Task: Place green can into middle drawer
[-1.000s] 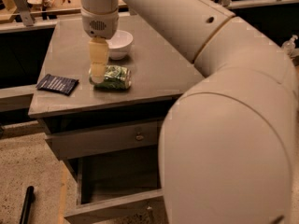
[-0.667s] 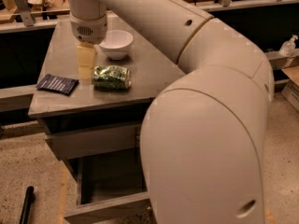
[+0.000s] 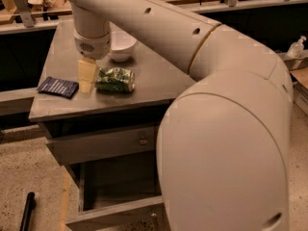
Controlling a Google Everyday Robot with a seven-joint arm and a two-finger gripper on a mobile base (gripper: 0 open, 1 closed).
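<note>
The green can (image 3: pixel 115 80) lies on its side on the grey cabinet top (image 3: pixel 154 81), in front of the white bowl (image 3: pixel 121 46). My gripper (image 3: pixel 87 77) hangs down from the arm's wrist (image 3: pixel 91 35) just left of the can, its tip just above the cabinet top, close against the can's left end. It holds nothing that I can see. The middle drawer (image 3: pixel 120 189) stands pulled open below, with a dark inside and its grey front (image 3: pixel 115 216) toward me. My big white arm covers its right part.
A dark blue packet (image 3: pixel 57 86) lies on the cabinet top left of the gripper. The upper drawer (image 3: pixel 103 146) with a small round knob (image 3: pixel 143 141) is shut. A black rod (image 3: pixel 26 211) lies on the floor at the lower left.
The gripper has moved left from over the can's left end to beside it. The arm has swung with it. The can and bowl have stayed put.
</note>
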